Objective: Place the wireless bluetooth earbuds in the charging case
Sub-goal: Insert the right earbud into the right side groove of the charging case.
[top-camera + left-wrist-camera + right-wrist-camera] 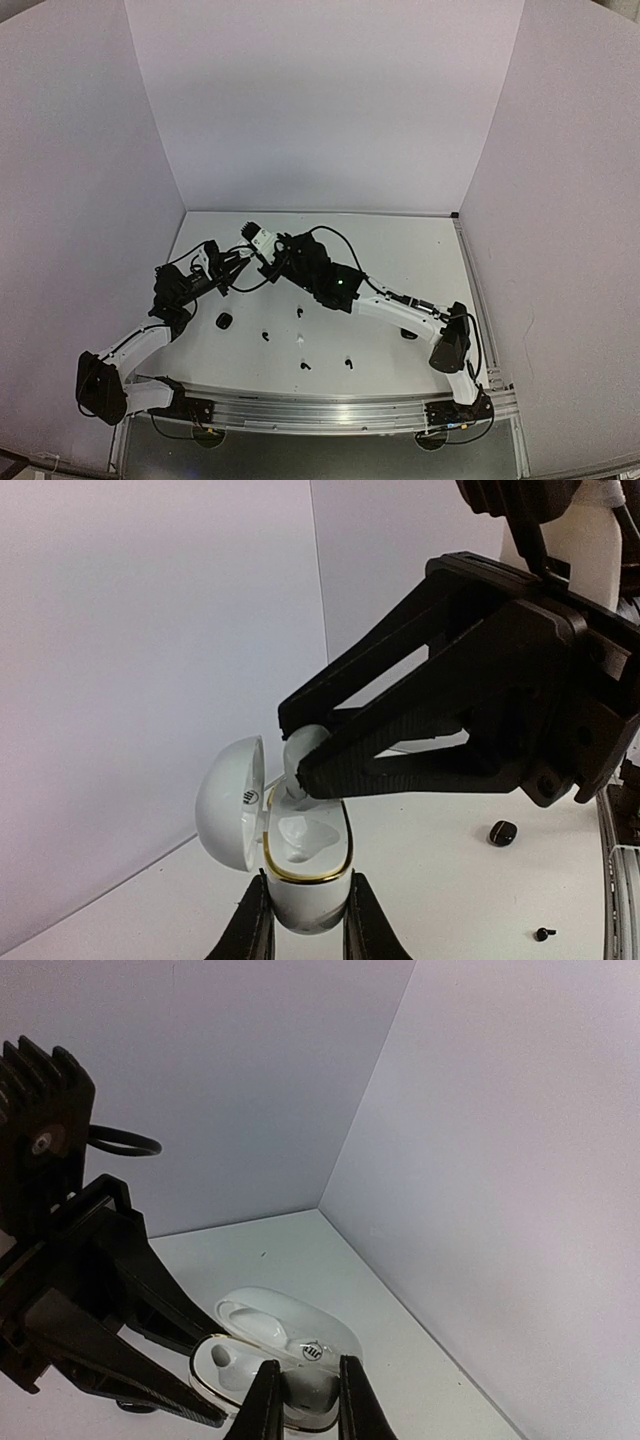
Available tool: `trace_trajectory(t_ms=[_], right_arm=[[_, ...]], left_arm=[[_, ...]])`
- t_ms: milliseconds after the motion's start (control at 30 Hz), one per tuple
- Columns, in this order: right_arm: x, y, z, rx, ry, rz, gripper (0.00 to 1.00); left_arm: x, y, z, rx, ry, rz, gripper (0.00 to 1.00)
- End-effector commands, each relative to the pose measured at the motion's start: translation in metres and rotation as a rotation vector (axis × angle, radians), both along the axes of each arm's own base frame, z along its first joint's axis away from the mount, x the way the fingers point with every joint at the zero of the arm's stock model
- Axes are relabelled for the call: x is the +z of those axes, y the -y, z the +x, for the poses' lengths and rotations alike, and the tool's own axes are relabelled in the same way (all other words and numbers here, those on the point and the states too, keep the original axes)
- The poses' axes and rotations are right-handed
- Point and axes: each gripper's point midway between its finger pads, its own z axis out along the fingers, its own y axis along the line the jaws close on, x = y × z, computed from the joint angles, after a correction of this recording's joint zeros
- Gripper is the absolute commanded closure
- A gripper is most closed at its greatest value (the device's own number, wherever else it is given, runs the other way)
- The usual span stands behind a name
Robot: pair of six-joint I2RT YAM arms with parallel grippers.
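Observation:
My left gripper (308, 920) is shut on the lower body of a white charging case (305, 880) with a gold rim, held upright above the table. Its lid (232, 800) is hinged open to the left. From the right, my right gripper (295, 752) reaches in, shut on a white earbud (303, 742) at the case's far slot. The near slot shows bare. In the right wrist view the earbud (305, 1392) sits between my fingers over the case (222, 1365), the lid (290, 1318) behind it. From above, both grippers (250, 263) meet at the table's back left.
A black pebble case (224, 321) lies on the white table, also seen in the left wrist view (503, 832). Small black earbuds (266, 335) (349, 361) (305, 366) lie near the front. A tiny black bud (543, 934) lies near the rail. White walls enclose three sides.

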Motion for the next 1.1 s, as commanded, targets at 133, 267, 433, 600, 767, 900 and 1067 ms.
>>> trace_trajectory(t_ms=[133, 267, 433, 600, 767, 900, 1067], right_arm=[[-0.0048, -0.011, 0.0009, 0.007, -0.007, -0.004, 0.91], [-0.0041, -0.0116, 0.0035, -0.006, -0.007, 0.002, 0.91], [-0.0062, -0.0109, 0.0054, -0.02, -0.019, 0.007, 0.91], [-0.0042, -0.0113, 0.0072, -0.031, -0.02, 0.015, 0.87], [-0.0051, -0.0149, 0.0068, -0.03, -0.019, 0.013, 0.87], [-0.0076, -0.0159, 0.0066, -0.035, -0.021, 0.007, 0.84], [-0.0071, -0.0175, 0.0069, -0.035, -0.022, 0.009, 0.83]], left_arm=[[0.0242, 0.0006, -0.0054, -0.009, 0.099, -0.024, 1.0], [0.0243, 0.0021, -0.0069, -0.022, 0.1, -0.022, 1.0], [0.0243, 0.0028, -0.0078, -0.03, 0.102, -0.022, 1.0], [0.0233, 0.0037, -0.0081, -0.034, 0.1, -0.021, 1.0], [0.0238, 0.0036, -0.0088, -0.037, 0.102, -0.022, 1.0], [0.0233, 0.0033, -0.0087, -0.035, 0.102, -0.022, 1.0], [0.0232, 0.0032, -0.0088, -0.036, 0.1, -0.025, 1.0]])
